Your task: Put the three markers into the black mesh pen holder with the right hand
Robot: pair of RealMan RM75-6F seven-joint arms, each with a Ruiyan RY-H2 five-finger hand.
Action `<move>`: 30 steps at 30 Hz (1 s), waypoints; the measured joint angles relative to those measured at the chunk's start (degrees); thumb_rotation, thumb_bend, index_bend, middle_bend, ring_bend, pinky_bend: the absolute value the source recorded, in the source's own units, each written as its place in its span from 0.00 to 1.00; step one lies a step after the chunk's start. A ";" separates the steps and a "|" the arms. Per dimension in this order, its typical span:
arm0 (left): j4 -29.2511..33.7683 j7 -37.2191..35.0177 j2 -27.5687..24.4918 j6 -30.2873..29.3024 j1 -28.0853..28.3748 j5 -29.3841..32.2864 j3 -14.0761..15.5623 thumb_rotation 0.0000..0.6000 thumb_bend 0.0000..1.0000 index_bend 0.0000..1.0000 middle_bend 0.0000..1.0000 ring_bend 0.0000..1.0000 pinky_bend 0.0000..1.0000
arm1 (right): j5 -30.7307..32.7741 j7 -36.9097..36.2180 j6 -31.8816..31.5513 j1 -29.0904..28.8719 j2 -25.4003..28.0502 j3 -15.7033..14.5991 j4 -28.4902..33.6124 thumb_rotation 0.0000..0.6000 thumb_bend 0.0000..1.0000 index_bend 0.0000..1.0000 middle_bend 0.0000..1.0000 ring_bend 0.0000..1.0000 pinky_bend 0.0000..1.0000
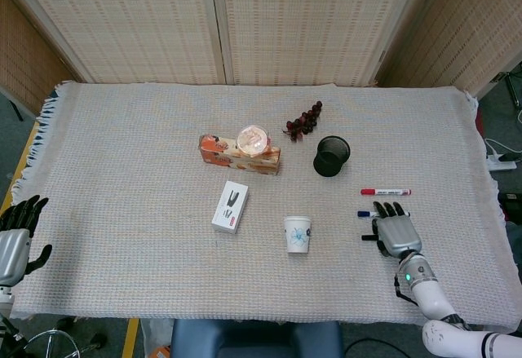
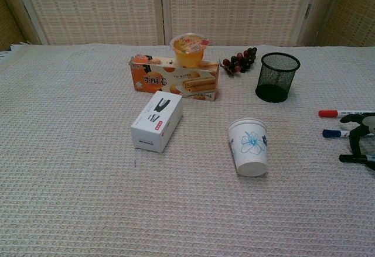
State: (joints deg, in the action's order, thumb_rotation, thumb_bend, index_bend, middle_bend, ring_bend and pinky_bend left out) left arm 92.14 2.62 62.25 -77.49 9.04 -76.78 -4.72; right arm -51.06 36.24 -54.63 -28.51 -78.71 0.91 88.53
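The right hand [image 1: 394, 232] lies low over the table's woven cloth [image 1: 122, 170] at the near right, palm down, fingers spread forward across the blue-capped marker [image 1: 364, 213] and the black marker [image 2: 347, 158]; whether any finger actually grips either marker cannot be told, since the chest view shows only dark fingertips [image 2: 354, 141] at the frame edge between the two. The red-capped marker [image 1: 385, 192] lies flat and apart just beyond the fingertips, untouched. All three markers rest on the cloth, none in the black mesh pen holder [image 1: 331, 156], which stands upright and farther back, to the left of the markers. The left hand [image 1: 16, 236] hangs at the near left edge of the table, fingers apart and holding nothing. Also present: a paper cup [image 1: 298, 234] with a blue flower print, a white box [image 1: 230, 206], an orange biscuit box [image 1: 236, 156] with a jelly cup [image 1: 253, 139] on top, and a grape bunch [image 1: 303, 120] near the holder
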 measured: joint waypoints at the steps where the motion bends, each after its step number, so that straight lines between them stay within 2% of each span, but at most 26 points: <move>1: 0.01 0.00 0.00 0.01 0.01 -0.06 0.02 1.00 0.32 0.01 0.00 0.00 0.05 | -0.29 -0.41 -0.26 0.04 -0.02 0.01 0.00 1.00 0.36 0.57 0.00 0.03 0.00; 9: 0.09 -0.02 -0.02 0.03 0.02 -0.12 0.05 1.00 0.32 0.01 0.00 0.00 0.05 | -2.34 -3.89 -2.12 0.61 1.05 0.55 0.65 1.00 0.36 0.58 0.00 0.03 0.00; 19: 0.36 0.13 -0.05 -0.20 0.00 -0.52 0.16 1.00 0.32 0.01 0.00 0.00 0.05 | -5.63 -10.70 -3.57 0.91 5.49 3.27 4.45 1.00 0.36 0.58 0.00 0.04 0.00; 25: 0.45 0.00 -0.10 -0.34 -0.04 -0.58 0.13 1.00 0.32 0.01 0.00 0.00 0.05 | -8.65 -15.46 -4.21 -0.27 7.09 6.76 7.57 1.00 0.36 0.58 0.00 0.04 0.00; 30: 0.48 -0.13 -0.17 -0.33 0.00 -0.54 0.06 1.00 0.32 0.01 0.00 0.00 0.05 | -8.80 -22.55 -2.28 -3.24 7.97 12.40 8.38 1.00 0.36 0.58 0.00 0.04 0.00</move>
State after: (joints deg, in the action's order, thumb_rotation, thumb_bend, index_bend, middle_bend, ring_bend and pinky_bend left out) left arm 92.63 2.49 62.08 -77.82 9.04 -77.32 -4.66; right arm -59.86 13.70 -56.91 -31.75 -70.74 13.31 96.91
